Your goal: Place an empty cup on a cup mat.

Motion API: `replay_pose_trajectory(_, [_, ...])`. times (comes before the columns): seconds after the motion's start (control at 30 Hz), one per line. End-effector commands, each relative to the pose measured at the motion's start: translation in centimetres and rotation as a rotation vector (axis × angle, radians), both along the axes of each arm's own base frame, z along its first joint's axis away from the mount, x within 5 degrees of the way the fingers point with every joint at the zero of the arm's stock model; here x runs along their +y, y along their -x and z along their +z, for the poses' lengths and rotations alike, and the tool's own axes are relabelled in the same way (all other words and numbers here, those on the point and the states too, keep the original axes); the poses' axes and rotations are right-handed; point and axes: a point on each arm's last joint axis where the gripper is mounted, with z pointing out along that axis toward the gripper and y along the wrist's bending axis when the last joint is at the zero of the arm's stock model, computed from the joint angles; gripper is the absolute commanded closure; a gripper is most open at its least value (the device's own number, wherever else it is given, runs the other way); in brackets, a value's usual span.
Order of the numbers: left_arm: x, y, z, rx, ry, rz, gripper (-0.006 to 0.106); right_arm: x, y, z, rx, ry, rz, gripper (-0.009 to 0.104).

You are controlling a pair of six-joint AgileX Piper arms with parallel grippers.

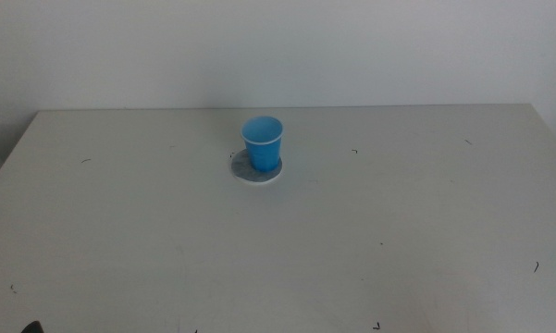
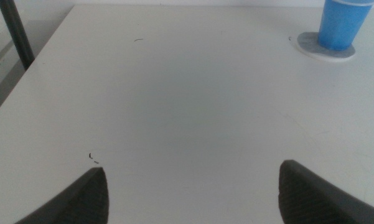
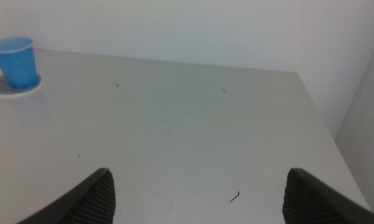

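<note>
The blue cup (image 1: 262, 141) stands upright on the round grey cup mat (image 1: 242, 169) at the middle of the table, toward the back. The cup (image 2: 341, 23) and the mat (image 2: 311, 45) also show in the left wrist view, and the cup (image 3: 15, 61) and mat (image 3: 6, 89) in the right wrist view. My left gripper (image 2: 193, 190) is open and empty, far from the cup near the table's front left. My right gripper (image 3: 196, 196) is open and empty near the front right. Neither touches the cup.
The white table (image 1: 398, 231) carries a few small dark specks. A dark post (image 2: 15, 34) stands beyond the table's left edge. A white wall rises behind the table's far edge.
</note>
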Motion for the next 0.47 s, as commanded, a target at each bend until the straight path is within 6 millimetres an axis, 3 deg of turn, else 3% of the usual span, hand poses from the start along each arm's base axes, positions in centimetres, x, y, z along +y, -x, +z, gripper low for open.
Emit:
replay_pose_trajectory(0.0, [0.0,-0.1,0.8,-0.077,0.015,0.000,-0.005,0.0,0.1,0.5,-0.092,0.007,-0.005,0.008])
replay_pose_trajectory(0.2, [0.0,-0.1,0.8,-0.077,0.015,0.000,-0.005,0.0,-0.3,-1.3,-0.038,0.010,-0.005,0.008])
replay_pose_trajectory(0.43, [0.0,-0.1,0.8,-0.077,0.015,0.000,-0.005,0.0,-0.4,-1.9,-0.023,0.011,-0.005,0.008])
